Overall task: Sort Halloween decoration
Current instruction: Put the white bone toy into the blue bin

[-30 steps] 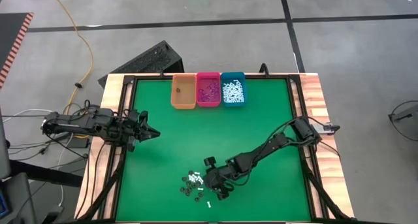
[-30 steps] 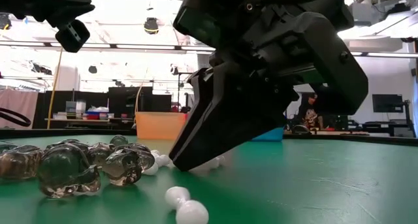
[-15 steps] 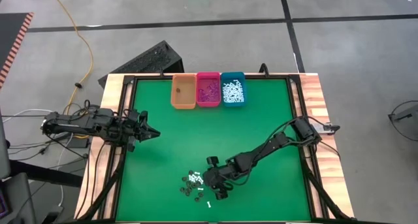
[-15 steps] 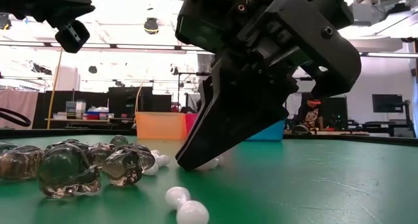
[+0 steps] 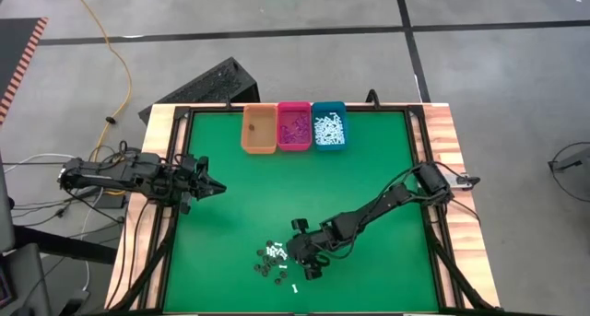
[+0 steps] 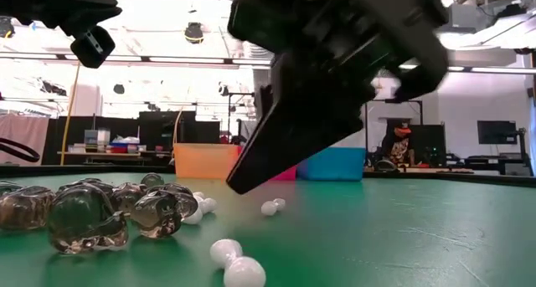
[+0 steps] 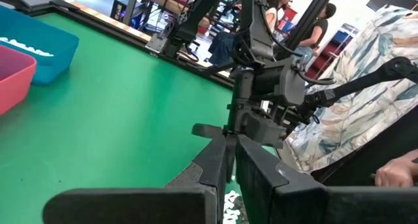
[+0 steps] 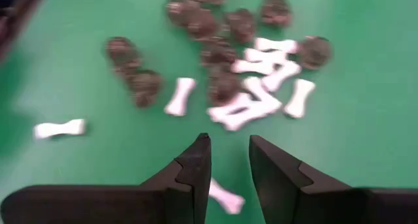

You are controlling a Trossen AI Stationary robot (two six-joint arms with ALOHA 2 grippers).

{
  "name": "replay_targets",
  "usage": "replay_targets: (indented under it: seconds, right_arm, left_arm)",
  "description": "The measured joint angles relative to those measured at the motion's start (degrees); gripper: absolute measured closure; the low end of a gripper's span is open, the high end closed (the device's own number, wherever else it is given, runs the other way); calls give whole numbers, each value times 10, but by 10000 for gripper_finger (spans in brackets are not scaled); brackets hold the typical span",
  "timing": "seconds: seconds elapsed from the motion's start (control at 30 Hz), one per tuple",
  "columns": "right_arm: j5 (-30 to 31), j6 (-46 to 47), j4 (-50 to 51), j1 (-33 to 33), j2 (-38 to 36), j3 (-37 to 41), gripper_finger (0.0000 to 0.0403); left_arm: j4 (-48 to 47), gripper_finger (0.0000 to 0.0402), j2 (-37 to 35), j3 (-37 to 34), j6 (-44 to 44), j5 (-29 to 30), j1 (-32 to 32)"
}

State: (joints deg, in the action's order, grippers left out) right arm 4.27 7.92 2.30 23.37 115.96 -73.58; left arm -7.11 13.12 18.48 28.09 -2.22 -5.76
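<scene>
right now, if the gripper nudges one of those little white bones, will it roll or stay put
The white bones lie flat on the green mat, so one would probably slide or spin, not roll far. Being tiny, they likely weigh little and may skitter. The knobbed ends look smooth, so the right gripper could slip.

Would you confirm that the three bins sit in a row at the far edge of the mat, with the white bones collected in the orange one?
Not quite. The three bins do sit in a row at the far edge, but the white bones are collected in the teal bin, not the orange bin, which looks nearly empty. The high view shows this.
</scene>
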Motion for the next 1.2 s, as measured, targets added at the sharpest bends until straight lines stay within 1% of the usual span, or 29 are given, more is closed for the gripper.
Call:
replay_targets:
  seconds: [0.1, 0.23, 0.53, 0.6, 0.67, 0.8, 0.93, 1.0, 1.1, 1.2]
  right_arm:
    - [-12, -2, 17, 9, -1, -1, 269]
    - [-12, -8, 53, 19, -1, -1, 269]
    - [-14, -10, 78, 12, 2, -2, 269]
    - [-10, 4, 70, 12, 1, -2, 270]
    - [-1, 33, 84, 14, -11, -2, 273]
    - [21, 154, 174, 25, -58, -1, 279]
    - [36, 280, 284, 66, -102, -1, 280]
    - [34, 381, 342, 84, -122, -1, 280]
    - [33, 587, 418, 99, -139, -2, 280]
    - [38, 711, 449, 117, -135, -1, 280]
  left_arm:
    - [0, 376, 0, 0, -3, 0, 0]
    - [0, 376, 0, 0, -4, 1, 0]
    - [0, 376, 0, 0, -6, 14, 0]
    - [0, 376, 0, 0, -6, 14, 0]
    - [0, 376, 0, 0, -6, 14, 0]
    - [0, 376, 0, 0, -6, 11, 0]
    - [0, 376, 0, 0, -5, 11, 0]
    - [0, 376, 0, 0, -5, 11, 0]
    - [0, 376, 0, 0, -1, 11, 0]
    - [0, 376, 0, 0, 0, 15, 0]
